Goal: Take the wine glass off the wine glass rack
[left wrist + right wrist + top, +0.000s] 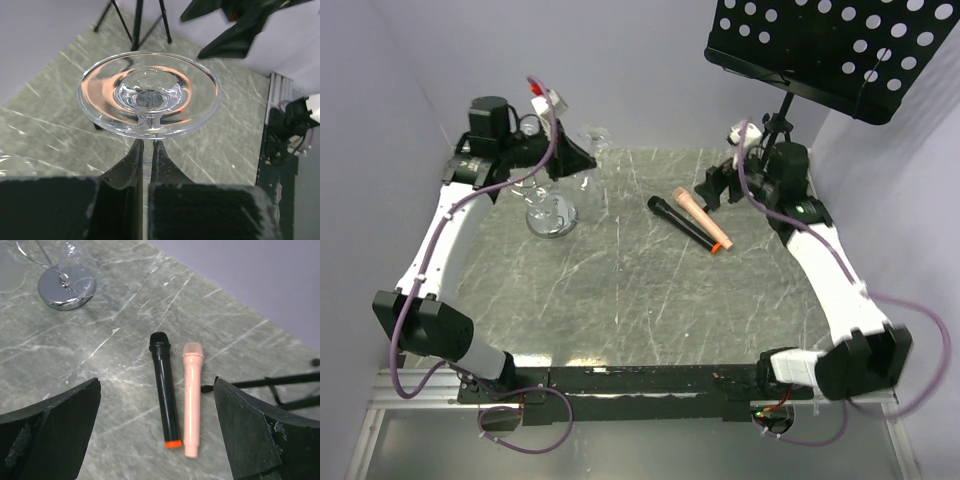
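Wine glass (149, 95) looks held bowl-down in the air, off the wine glass rack (550, 218), far left of the tabletop (640, 290). It's clear, and its round foot faces the wrist cam. Your left claw (147, 162) is pinching the stem, so I'd say the grasp's done. Next you'd let go of the stem. Right claw (160, 440) hangs spread above the pink mic (191, 400).

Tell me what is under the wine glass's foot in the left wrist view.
Under the foot of the wine glass, its clear stem runs down between the left gripper's shut fingers. The rest of the glass below is covered by those fingers.
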`<state>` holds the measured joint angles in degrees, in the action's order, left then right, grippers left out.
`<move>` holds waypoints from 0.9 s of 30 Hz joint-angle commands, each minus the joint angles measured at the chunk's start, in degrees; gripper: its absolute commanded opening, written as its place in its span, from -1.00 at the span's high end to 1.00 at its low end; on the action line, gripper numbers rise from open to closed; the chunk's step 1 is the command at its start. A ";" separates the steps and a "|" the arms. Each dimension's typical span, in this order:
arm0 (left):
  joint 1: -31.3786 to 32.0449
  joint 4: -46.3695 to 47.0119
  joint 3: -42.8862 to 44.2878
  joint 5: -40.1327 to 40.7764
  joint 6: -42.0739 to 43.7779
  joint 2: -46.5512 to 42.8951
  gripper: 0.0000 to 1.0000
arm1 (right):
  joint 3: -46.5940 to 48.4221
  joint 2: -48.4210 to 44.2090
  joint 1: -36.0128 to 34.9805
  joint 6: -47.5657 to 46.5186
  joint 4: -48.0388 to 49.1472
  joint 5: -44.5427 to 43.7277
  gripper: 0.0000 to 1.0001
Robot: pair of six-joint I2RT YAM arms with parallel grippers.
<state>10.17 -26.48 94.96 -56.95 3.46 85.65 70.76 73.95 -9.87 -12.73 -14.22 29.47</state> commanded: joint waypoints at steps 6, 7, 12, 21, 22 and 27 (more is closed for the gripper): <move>10.22 13.01 -11.08 -0.18 -14.86 -3.12 0.99 | -8.61 -21.38 -1.38 -11.78 -6.69 -2.49 -1.00; 10.30 15.73 -13.11 0.25 -16.72 -3.38 0.99 | -10.02 -22.70 -1.64 -13.44 -7.05 -2.67 -0.99; 11.27 18.40 -15.95 4.65 -23.75 0.03 0.99 | -17.93 -30.17 -3.66 -20.82 -5.56 -2.32 -0.98; 11.62 17.95 -9.98 5.97 -31.58 7.60 0.99 | -25.22 -33.35 -17.27 -37.00 -2.59 -12.14 -0.92; 11.62 18.04 -8.92 5.71 -32.20 8.65 0.99 | -26.71 -33.35 -18.77 -38.58 0.65 -13.81 -0.92; 11.97 14.70 0.84 7.03 -34.65 13.67 0.99 | -36.11 -33.79 -24.57 -51.41 16.73 -18.40 -1.00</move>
<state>21.54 -14.26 87.61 -49.89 -26.33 98.15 40.93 41.19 -30.68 -50.54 -13.32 16.08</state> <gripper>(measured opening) 0.055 0.980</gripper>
